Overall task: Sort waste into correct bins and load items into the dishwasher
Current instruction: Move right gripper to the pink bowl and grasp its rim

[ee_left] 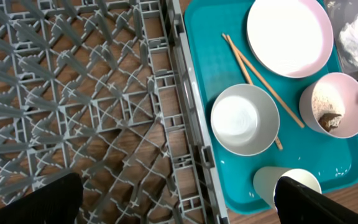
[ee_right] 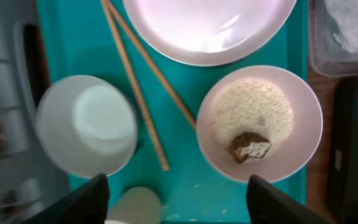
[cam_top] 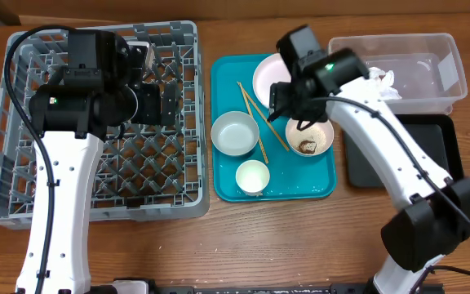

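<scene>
Overhead view, 12 o'clock at the far edge of the wooden table (cam_top: 219, 245).

The grey dish rack (cam_top: 153, 163) fills the 9 o'clock side, its lattice floor bare. The left gripper (ee_left: 176, 202) hovers over the rack's 3 o'clock wall. Its fingers are spread wide and nothing lies between them.

The teal tray (cam_top: 292, 181) lies at the centre, just beside the rack. The clear plastic tub (cam_top: 431, 77) sits at 2 o'clock. A crumpled white paper wrapper (cam_top: 384, 79) lies in its 9 o'clock end. The black tray (cam_top: 364, 167) lies at 3 o'clock, just on the 6 o'clock side of the tub and partly hidden by the right arm.

All the tableware is on the teal tray:
- **Pale pink plate** (cam_top: 263, 82): at 12 o'clock, flat, partly under the right arm.
- **Empty white bowl** (cam_top: 235, 133): at 9 o'clock, upright.
- **Pinkish bowl** (cam_top: 310, 140): at 3 o'clock, upright. It holds a patch of white rice (ee_right: 253, 112), with a small brown food lump (ee_right: 250, 148) at the 6 o'clock edge of the rice.
- **Small white cup** (cam_top: 252, 176): at 6 o'clock, upright.
- **Two wooden chopsticks** (ee_right: 134, 81): they form a narrow V, joined near 11 o'clock and opening toward 5 o'clock between the two bowls. One passes just beside the empty bowl's rim.

The right gripper (ee_right: 180, 198) hangs above the tray between the two bowls. Its fingers are well apart and hold nothing. In the wrist view one fingertip (ee_right: 272, 196) shows at the pinkish bowl's near rim, and whether it touches cannot be told.
</scene>
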### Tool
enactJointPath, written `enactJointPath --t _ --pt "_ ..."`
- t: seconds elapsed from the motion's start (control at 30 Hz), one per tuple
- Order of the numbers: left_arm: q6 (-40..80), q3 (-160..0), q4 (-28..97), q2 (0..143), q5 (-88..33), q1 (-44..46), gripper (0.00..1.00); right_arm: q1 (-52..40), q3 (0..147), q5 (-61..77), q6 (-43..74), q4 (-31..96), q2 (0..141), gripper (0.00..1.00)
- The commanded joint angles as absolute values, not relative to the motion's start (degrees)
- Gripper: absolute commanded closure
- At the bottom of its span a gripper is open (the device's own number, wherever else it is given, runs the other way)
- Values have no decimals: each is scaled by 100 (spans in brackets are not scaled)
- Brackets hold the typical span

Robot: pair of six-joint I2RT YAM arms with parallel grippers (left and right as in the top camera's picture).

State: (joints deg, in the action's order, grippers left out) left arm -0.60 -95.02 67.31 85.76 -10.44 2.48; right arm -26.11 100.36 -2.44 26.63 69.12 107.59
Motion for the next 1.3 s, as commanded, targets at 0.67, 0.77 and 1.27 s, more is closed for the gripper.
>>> enactJointPath --t 0.67,0.77,1.27 --pt "-115 -9616 6711 8597 -1011 226 0 -2604 7902 -506 1887 4523 11004 55" --pt "-113 -9616 6709 8600 -1011 226 0 -2604 7902 -489 1702 4534 11185 57" --pt "-113 -9616 6709 8600 -1011 226 0 -2604 7870 -486 1667 4571 11334 87"
